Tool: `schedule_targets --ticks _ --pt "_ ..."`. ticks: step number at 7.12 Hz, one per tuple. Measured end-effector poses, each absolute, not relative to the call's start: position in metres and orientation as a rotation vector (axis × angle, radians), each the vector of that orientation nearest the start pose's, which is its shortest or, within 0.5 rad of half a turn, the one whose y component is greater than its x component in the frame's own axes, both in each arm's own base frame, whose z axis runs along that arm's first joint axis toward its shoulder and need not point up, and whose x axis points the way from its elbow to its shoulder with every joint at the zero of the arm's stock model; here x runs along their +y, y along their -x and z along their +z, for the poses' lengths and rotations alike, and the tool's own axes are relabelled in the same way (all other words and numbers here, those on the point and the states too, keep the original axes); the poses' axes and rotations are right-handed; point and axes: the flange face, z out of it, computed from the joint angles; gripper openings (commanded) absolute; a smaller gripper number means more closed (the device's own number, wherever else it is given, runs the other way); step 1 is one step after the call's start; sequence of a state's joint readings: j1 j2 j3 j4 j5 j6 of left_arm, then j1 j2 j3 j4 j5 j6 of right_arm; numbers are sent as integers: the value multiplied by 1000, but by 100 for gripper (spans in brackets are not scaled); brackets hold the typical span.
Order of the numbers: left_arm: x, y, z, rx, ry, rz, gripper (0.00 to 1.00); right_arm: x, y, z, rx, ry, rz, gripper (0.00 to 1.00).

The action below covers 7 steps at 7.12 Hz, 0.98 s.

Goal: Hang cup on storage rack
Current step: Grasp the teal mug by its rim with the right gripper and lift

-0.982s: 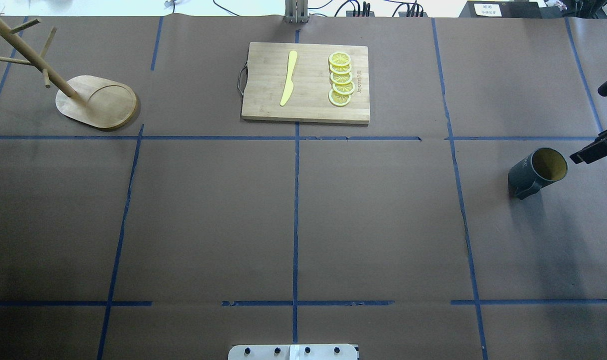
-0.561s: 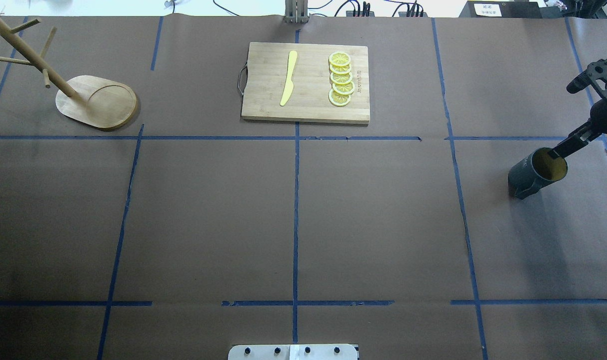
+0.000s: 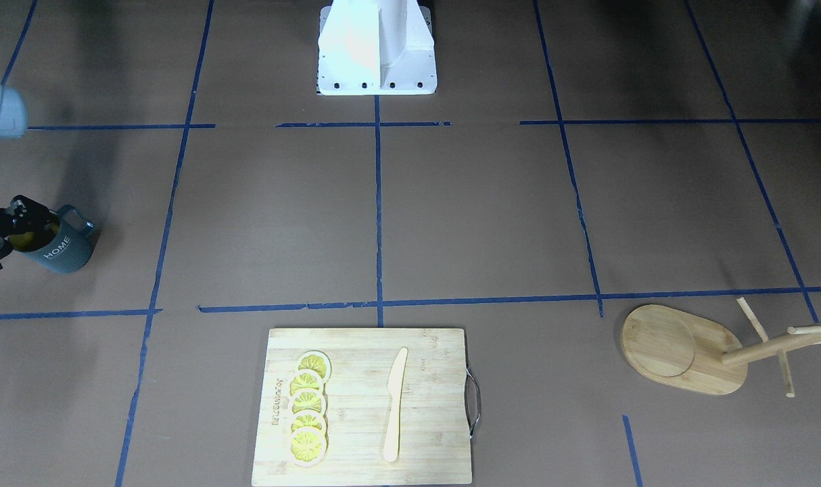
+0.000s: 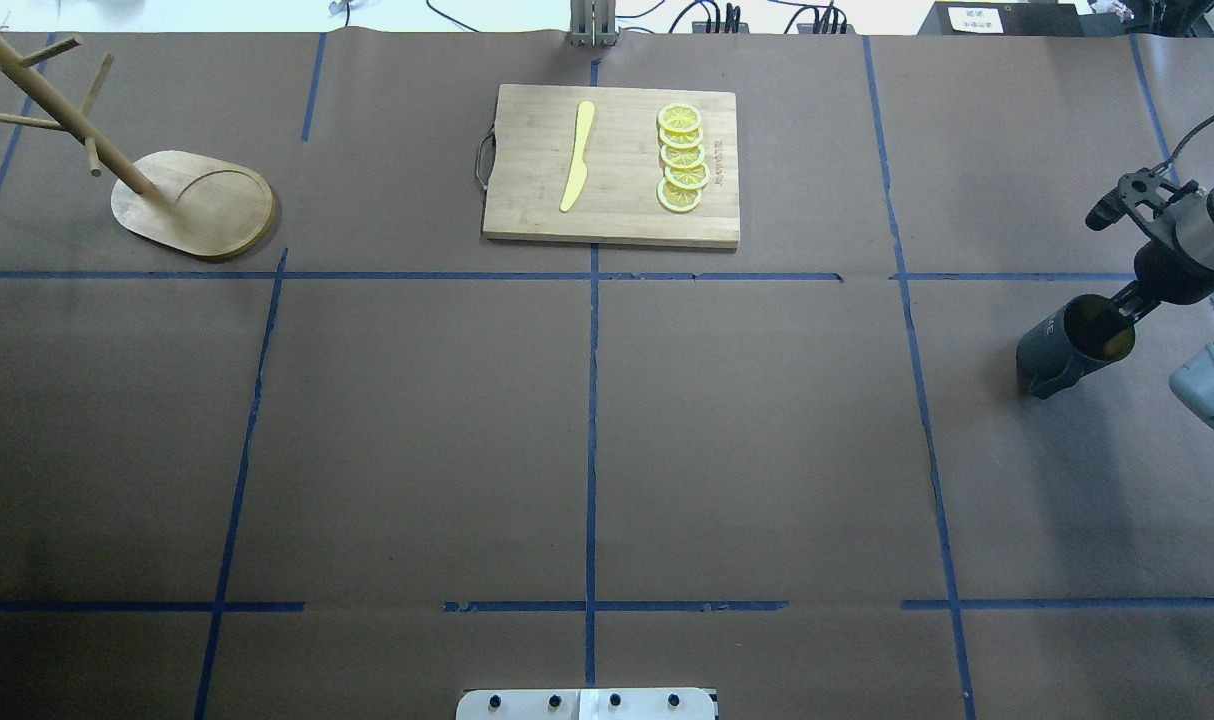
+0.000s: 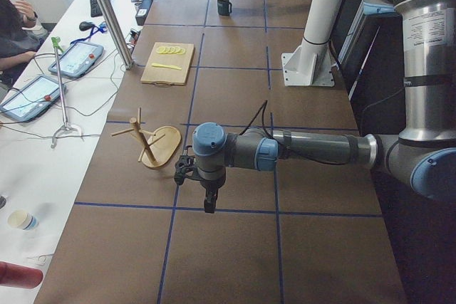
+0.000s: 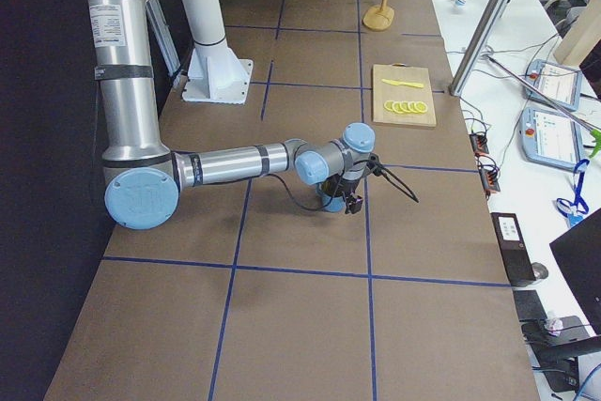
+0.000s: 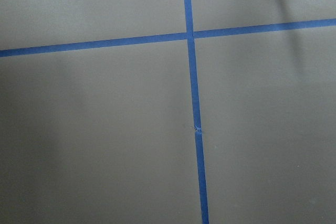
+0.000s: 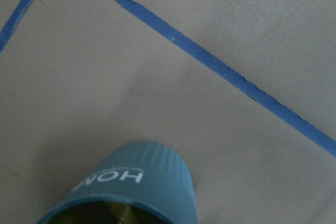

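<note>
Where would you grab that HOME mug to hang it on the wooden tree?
By the wall at the rim, from above: the cup stands upright, mouth open, so one jaw can slip inside. Take the side away from the handle, leaving its loop free for a peg on the storage rack.

White "HOME" on the cup (image 3: 62, 253)

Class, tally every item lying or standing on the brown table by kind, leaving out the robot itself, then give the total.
cup: 1
storage rack: 1
cutting board: 1
knife: 1
lemon slices: 5
Total: 9
</note>
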State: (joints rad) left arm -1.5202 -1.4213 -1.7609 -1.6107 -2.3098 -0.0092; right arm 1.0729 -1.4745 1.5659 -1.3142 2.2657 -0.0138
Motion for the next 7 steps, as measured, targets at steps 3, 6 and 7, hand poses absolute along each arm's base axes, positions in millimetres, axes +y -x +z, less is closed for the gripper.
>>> schedule_targets --ticks 3,6,7 --pt "-437 44 632 741 -55 69 100 -525 210 581 -764 -166 -611 0" --pt "-436 45 633 741 -54 67 100 -530 201 558 -780 -150 -460 0" --pt "-436 45 633 741 -54 67 100 -535 202 536 -791 -158 -426 0"
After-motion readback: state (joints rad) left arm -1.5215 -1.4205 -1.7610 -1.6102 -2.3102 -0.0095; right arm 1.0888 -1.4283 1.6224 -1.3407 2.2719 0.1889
